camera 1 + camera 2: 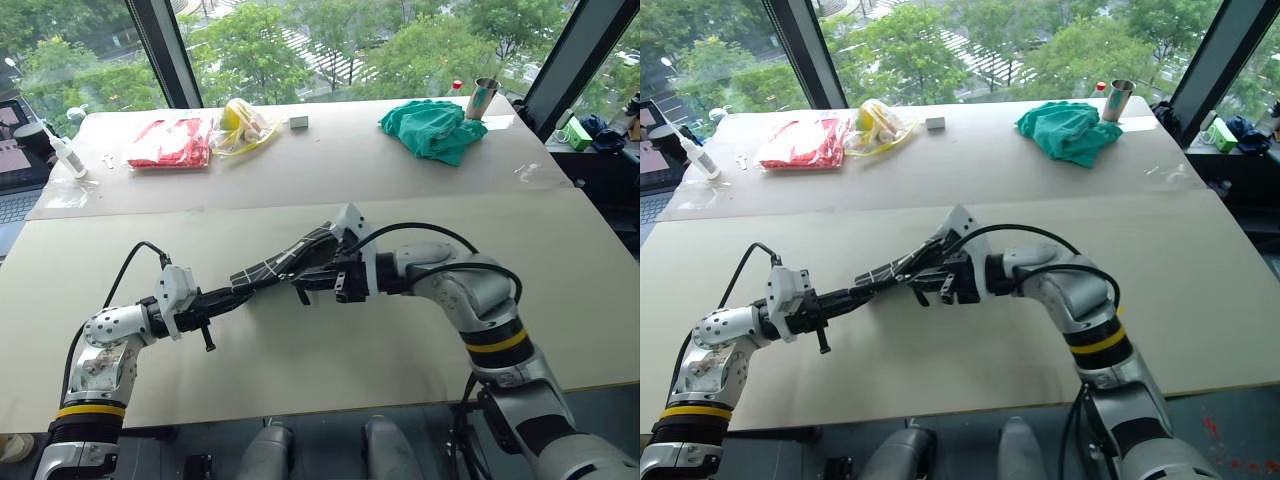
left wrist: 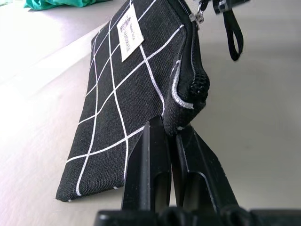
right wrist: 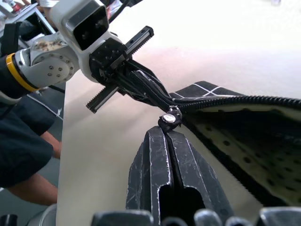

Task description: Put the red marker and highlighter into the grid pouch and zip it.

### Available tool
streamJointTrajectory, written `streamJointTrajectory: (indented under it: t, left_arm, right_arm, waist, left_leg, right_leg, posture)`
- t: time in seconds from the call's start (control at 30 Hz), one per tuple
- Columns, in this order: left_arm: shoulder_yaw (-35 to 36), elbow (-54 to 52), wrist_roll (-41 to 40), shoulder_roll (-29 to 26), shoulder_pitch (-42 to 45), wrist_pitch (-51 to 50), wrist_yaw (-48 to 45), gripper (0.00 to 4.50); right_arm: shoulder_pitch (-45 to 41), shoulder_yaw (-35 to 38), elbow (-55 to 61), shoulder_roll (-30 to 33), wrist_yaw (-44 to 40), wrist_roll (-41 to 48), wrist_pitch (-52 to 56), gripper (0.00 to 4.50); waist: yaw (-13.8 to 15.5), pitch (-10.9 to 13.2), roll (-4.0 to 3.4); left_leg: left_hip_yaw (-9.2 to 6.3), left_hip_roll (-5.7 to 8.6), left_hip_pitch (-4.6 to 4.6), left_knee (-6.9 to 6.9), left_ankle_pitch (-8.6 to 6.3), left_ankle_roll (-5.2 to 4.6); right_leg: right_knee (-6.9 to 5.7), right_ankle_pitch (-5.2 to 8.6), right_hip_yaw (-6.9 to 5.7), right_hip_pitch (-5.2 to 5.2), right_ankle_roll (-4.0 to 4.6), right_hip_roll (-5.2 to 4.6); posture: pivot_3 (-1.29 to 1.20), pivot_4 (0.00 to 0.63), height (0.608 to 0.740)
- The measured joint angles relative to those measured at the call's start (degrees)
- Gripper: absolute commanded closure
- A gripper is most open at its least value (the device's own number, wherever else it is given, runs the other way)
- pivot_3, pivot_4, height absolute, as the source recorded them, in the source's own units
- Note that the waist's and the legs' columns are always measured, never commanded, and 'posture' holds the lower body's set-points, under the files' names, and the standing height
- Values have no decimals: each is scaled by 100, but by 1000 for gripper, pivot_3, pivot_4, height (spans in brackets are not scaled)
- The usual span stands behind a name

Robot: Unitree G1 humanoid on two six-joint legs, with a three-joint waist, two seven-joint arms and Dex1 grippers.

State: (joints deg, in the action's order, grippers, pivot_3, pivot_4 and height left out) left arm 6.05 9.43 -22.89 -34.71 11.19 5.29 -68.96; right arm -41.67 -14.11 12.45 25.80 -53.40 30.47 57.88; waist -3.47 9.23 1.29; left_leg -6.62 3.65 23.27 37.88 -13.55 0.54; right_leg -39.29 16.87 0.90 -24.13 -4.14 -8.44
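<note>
Item: flat black fabric grid pouch (image 1: 285,262) with white grid lines and a small white label, held off the pale table (image 1: 300,370) between my two arms, near its middle and well in from every edge.

Left gripper (image 2: 170,134): clenched on one end corner of the pouch, beside the zipper track.

Right gripper (image 3: 168,129): fingers pressed together at the small metal zipper slider (image 3: 169,118), apparently pinching its pull. In the right wrist view the mouth beyond the slider gapes, showing a pale dotted lining (image 3: 235,141); I cannot tell what lies inside.

Step in hand, my judgement: zipping. To do it well I would keep the left anchor fixed and the fabric taut, and draw the slider straight along the track, not across it, so the teeth meet and the pull does not slip free.

Room: open board all round the pouch. Well apart along the far edge: red plastic packet (image 1: 168,142), clear bag holding something yellow (image 1: 240,125), crumpled green cloth (image 1: 432,128), metal cup (image 1: 481,98), small white bottle (image 1: 66,155). None crowds the stroke.
</note>
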Motion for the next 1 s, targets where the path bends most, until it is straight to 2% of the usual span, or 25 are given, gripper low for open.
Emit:
streamJointTrajectory:
  t: [0.13,0.23,0.4,0.43,0.47,0.63,0.67,0.83,1.0]
  left_arm:
    - [-46,-31,-1,28,-14,25,-21,4500]
    - [-46,-18,5,26,-43,25,-16,4500]
    - [-44,3,10,24,-87,25,-11,4500]
    - [-45,3,9,25,-87,27,-11,4500]
    - [-42,5,11,24,-87,27,-6,4500]
    - [-21,13,12,-4,-101,30,-11,4500]
    - [-21,14,12,-5,-100,34,-14,4500]
    - [-53,142,44,-48,42,190,-212,4500]
    - [-130,698,145,-168,479,822,-745,4500]
  right_arm:
    - [22,-29,256,905,-408,-103,-301,4470]
    - [99,-116,197,1626,-703,-515,-876,4470]
    - [215,-119,-357,2368,-1040,-1155,-1920,4470]
    - [217,-109,-449,2413,-1093,-1188,-2059,3908]
    - [222,-71,-547,2432,-1140,-1219,-2180,3722]
    - [288,204,-850,2446,-1245,-1231,-2384,1944]
    - [326,220,-850,2427,-1242,-1227,-2382,1712]
    - [604,612,-734,2309,-1323,-648,-1847,1712]
    - [1596,1279,-533,2790,-1754,-414,-2095,1712]
  waist:
    - [10,0,0]
    - [32,0,1]
    - [72,1,2]
    - [72,1,2]
    - [71,1,2]
    - [93,1,3]
    - [94,1,3]
    - [107,2,4]
    - [236,2,4]
  left_leg:
    - [5,0,0,0,-2,-3]
    - [22,0,0,0,-3,-5]
    - [49,-2,-2,1,-4,-6]
    - [49,-3,-2,1,-4,-6]
    - [50,-3,-2,1,-4,-7]
    - [47,-4,-2,1,-4,-7]
    - [46,-4,-1,1,-4,-7]
    - [43,-4,0,3,-4,-7]
    - [53,-2,2,6,-5,-10]
  right_leg:
    - [2,0,0,1,0,0]
    - [5,0,0,3,0,0]
    - [8,0,0,4,0,0]
    - [8,0,1,4,0,0]
    - [9,0,1,4,0,0]
    - [10,0,2,7,0,0]
    - [11,0,2,7,0,0]
    - [12,0,2,8,0,0]
    - [22,-1,-7,17,-1,0]
  posture:
    - [0,150,740]
    - [0,150,740]
    - [0,150,740]
    - [0,150,740]
    - [0,150,740]
    - [0,150,740]
    - [0,150,740]
    - [0,150,740]
    - [0,150,740]
